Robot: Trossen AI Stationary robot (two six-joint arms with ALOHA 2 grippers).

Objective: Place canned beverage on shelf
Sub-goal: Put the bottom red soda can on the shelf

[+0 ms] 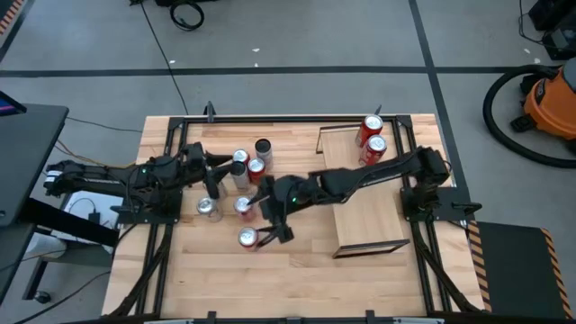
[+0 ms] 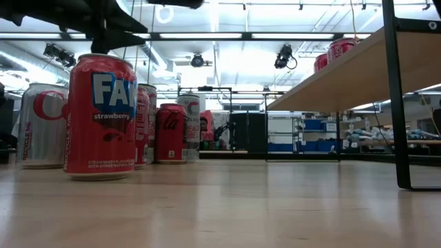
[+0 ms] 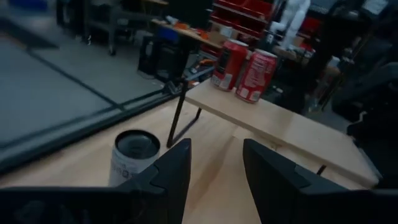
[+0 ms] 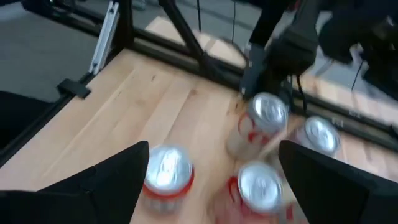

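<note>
The right pincer (image 1: 264, 223) hangs spread above a red can (image 1: 247, 238); 2 cans (image 1: 370, 137) stand on the shelf (image 1: 364, 211).

Grey floor (image 1: 315, 36) crossed by dark tape lines surrounds the table; an orange shop vacuum (image 1: 549, 103) stands nearby. Long ceiling lights (image 2: 227, 36) glow above distant blue-binned racks (image 2: 303, 134).

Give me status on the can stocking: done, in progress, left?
Done: two red cans stand on the shelf. In hand: the right gripper is open beside a red can on the table, holding nothing yet. The left gripper is open near the cluster. Left: about seven cans on the table.
</note>
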